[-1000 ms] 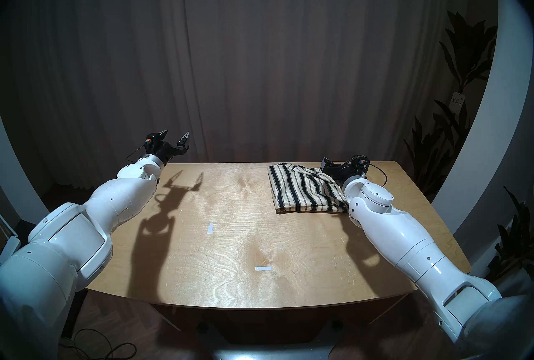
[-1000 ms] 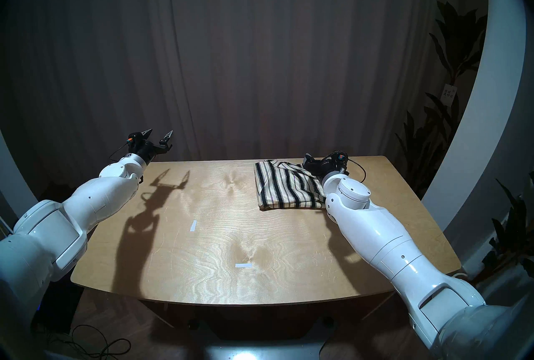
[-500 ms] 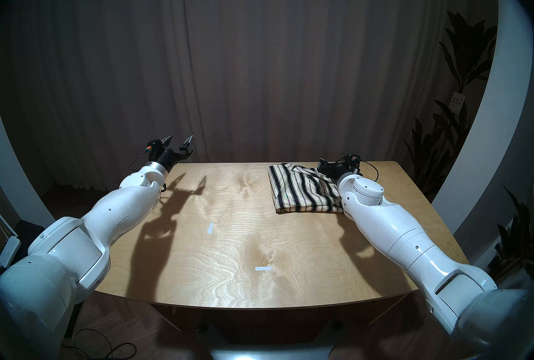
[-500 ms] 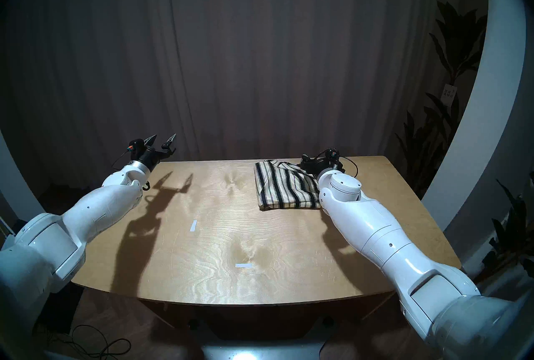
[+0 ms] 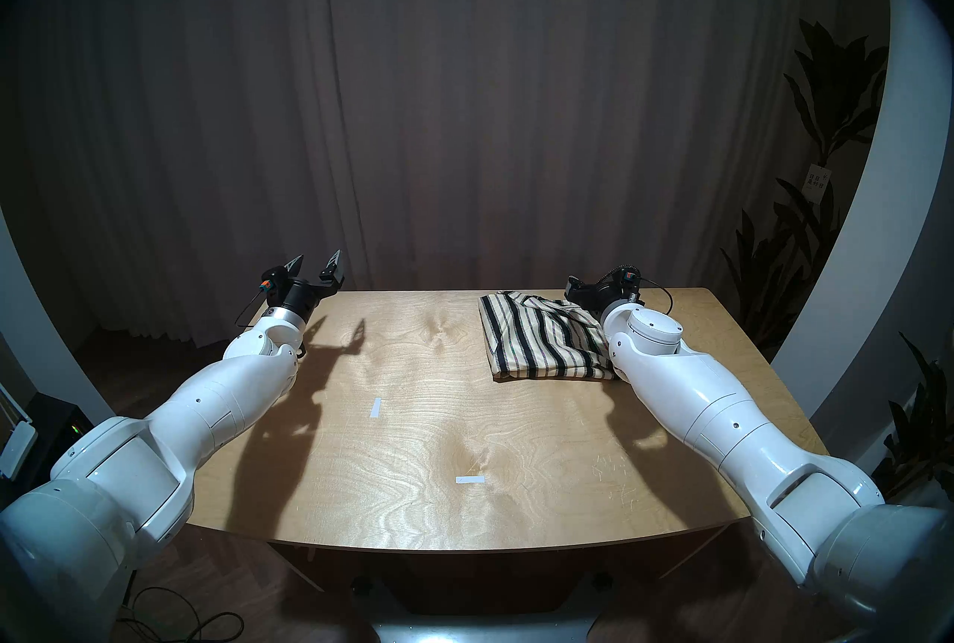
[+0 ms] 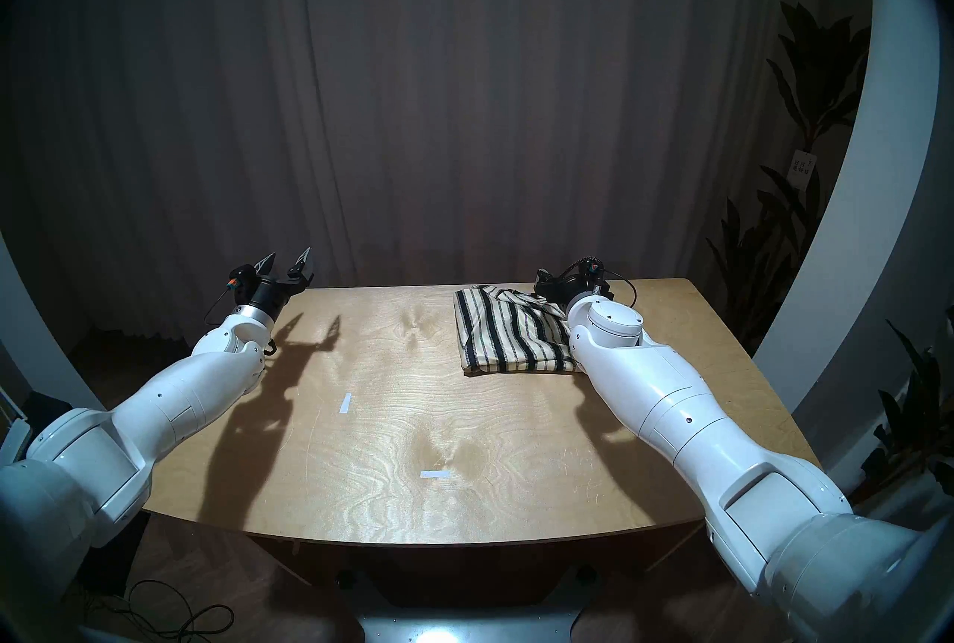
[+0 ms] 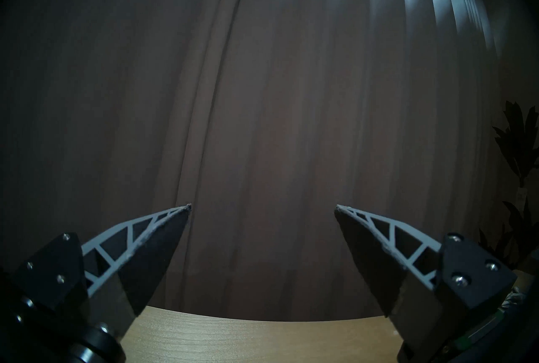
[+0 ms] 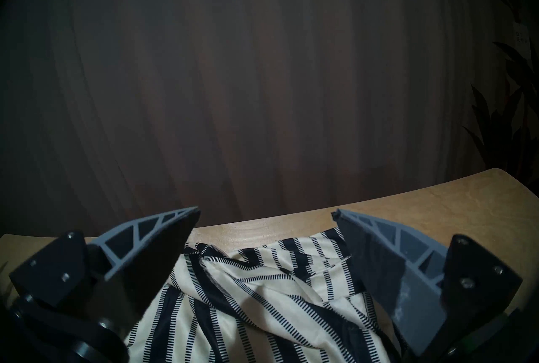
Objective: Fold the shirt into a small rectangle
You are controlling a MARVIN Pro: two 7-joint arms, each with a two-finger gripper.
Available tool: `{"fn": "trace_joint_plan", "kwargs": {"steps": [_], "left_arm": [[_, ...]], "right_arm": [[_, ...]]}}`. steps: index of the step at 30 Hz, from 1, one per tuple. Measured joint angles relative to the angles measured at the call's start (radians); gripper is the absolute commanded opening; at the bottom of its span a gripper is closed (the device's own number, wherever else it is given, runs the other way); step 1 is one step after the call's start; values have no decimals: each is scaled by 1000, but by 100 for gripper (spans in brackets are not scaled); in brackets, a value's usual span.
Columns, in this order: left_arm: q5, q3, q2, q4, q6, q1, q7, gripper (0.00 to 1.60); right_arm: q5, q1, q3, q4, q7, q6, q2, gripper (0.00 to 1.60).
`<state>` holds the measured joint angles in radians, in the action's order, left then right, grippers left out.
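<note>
We saw a dark, heavily pleated curtain (image 5: 464, 110) closing off the whole back of the room, its folds catching pale light near the top in the left wrist view. In front of it stood a light plywood table (image 5: 516, 513) with a swirling grain, two small strips of white tape (image 5: 375, 407) stuck on its top. A white curved wall (image 5: 846, 316) rose on the right, with a tall leafy plant (image 5: 826, 120) beside it. A black cable (image 5: 170, 621) lay coiled on the wooden floor (image 5: 217, 575).
</note>
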<state>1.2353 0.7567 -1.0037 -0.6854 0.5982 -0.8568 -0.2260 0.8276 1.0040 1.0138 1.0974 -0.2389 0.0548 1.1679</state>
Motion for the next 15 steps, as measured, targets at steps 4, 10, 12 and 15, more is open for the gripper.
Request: {"fn": "trace_joint_plan", "kwargs": {"steps": [4,10,12,15], "left_arm": [[0,4,7,-32,20,-18,52,160],[-22,1,23,-95,39,-51,143,160],[-33,-3,29,-116,42,-61,173,160],[-55,-14,42,-153,44,-77,219,160]], "right_arm": [[-3,-6,-1,-17,23,-10,3,160],[-8,-12,-1,-38,62,-32,7,160],[-10,-13,-1,-44,75,-41,7,160],[-13,-14,1,-53,94,-55,8,160]]}}
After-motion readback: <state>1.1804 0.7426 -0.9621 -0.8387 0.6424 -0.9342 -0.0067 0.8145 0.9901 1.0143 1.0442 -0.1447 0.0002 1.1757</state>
